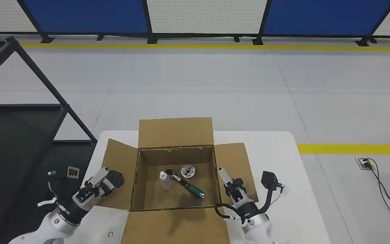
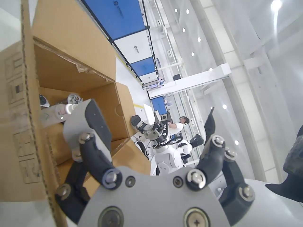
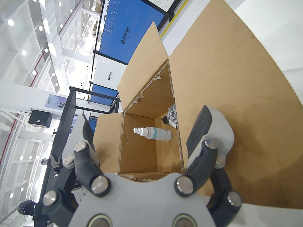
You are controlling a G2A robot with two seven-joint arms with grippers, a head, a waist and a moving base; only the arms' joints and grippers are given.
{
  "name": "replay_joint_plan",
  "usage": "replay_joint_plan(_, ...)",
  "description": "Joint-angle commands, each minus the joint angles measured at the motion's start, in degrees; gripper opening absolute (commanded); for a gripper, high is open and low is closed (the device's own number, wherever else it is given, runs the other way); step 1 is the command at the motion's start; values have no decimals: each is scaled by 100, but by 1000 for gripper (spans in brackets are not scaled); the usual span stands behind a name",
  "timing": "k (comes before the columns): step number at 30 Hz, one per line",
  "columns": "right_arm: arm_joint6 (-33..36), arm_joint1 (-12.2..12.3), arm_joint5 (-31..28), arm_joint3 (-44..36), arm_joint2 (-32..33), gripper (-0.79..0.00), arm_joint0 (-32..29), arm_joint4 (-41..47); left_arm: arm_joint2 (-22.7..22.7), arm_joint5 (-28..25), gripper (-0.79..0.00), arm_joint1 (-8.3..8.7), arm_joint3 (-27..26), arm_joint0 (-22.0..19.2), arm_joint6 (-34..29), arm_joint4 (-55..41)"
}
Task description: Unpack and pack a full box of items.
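Unpacking stage, I judge. Bottle [image 3: 153, 133], tool [image 1: 194, 190] and round part [image 1: 188, 170] lie inside the box [image 1: 177, 148]. Left gripper [image 2: 151, 111] and right gripper [image 3: 145, 119] are both spread and empty, beside the flaps. Next I'd reach down inside for the bottle.

The table [image 1: 274, 143] and the open box [image 1: 177, 133] are looked down on from above by the top view, with the floor [image 1: 244, 85] and blue panels [image 1: 85, 15] taken in beyond. The left wrist view is set close behind the left gripper [image 2: 151, 119], low beside one side of the box, and is faced across it. The right wrist view is set close behind the right gripper [image 3: 145, 121], above the opposite side, and is tilted down into the box. The box's inside, with its spray bottle [image 3: 155, 133], is shared by all three views.
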Motion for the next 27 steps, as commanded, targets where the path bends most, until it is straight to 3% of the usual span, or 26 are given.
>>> replay_joint_plan(1,5,-2,26,27,13,0,16,36,-34,-2,0,2,35,42,12,-19)
replay_joint_plan(12,109,5,224,-46,7,0,-34,-2,-97,78,0,16,378,20,76,-73)
replay_joint_plan(19,46,9,-149,-300,-96,0,-86,-67,-136,-8,0,17,418,33,60,-225)
replay_joint_plan(24,394,8,-485,-421,-336,0,144,-144,-159,-93,0,16,387,94,-76,-422)
replay_joint_plan(27,756,-15,-327,-312,-664,0,540,-455,-219,-156,0,21,389,121,-172,-533)
